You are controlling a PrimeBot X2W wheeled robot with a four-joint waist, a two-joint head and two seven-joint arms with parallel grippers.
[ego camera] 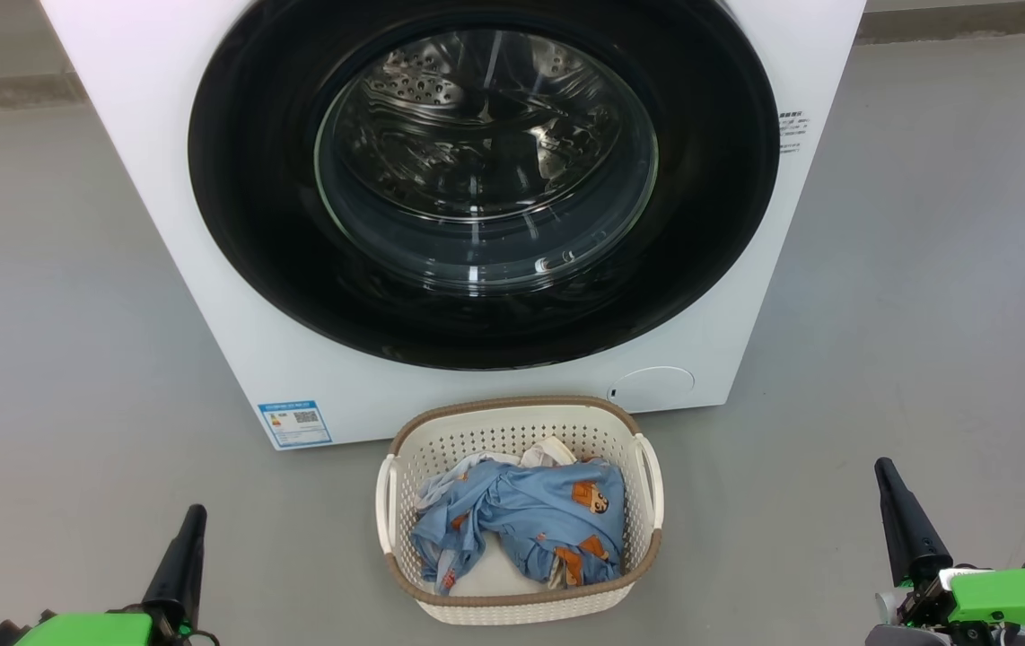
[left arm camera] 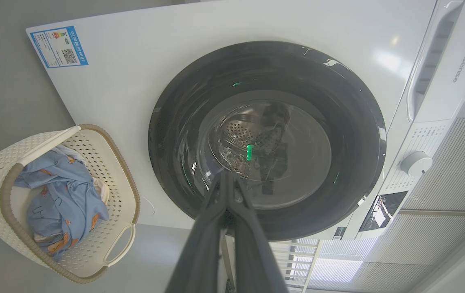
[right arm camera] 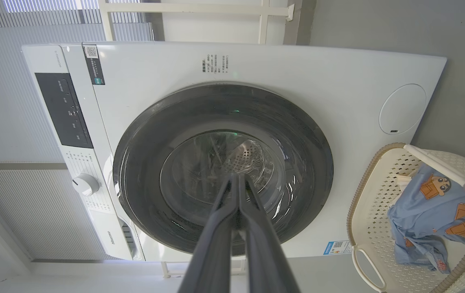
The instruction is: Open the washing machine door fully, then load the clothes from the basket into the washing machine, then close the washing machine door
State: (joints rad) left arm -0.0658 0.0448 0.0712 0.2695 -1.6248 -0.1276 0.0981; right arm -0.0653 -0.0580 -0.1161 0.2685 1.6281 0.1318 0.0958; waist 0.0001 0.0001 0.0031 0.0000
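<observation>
In the head view, the washing machine [ego camera: 144, 224] is seen standing on the grey floor [ego camera: 55, 404], and the washing machine door [ego camera: 252, 224] is shut flush against its front, the steel drum visible through the glass. The basket [ego camera: 512, 405] is set on the floor just before the lower front edge of the machine, near its middle. The clothes [ego camera: 530, 516] are heaped inside it: blue printed fabric over cream pieces. The left gripper [ego camera: 189, 529] is held low at the lower left and the right gripper [ego camera: 889, 484] at the lower right. Both are well apart from the basket and the door, with fingers pressed together and nothing between them.

In the left wrist view, the left gripper [left arm camera: 226, 179] is seen closed and empty, aimed at the door's glass but not touching it. The basket [left arm camera: 126, 183] lies to one side with the clothes [left arm camera: 61, 191] in it.

In the right wrist view, the right gripper [right arm camera: 236, 179] is likewise closed on nothing and aimed at the door [right arm camera: 143, 162], with the loaded basket [right arm camera: 363, 195] beside the machine.

The first step, opening the door, is judged not yet begun. A catch or recess on the black rim must be reached and the door swung fully aside. No handle can be made out, so the pulling side cannot be told.
</observation>
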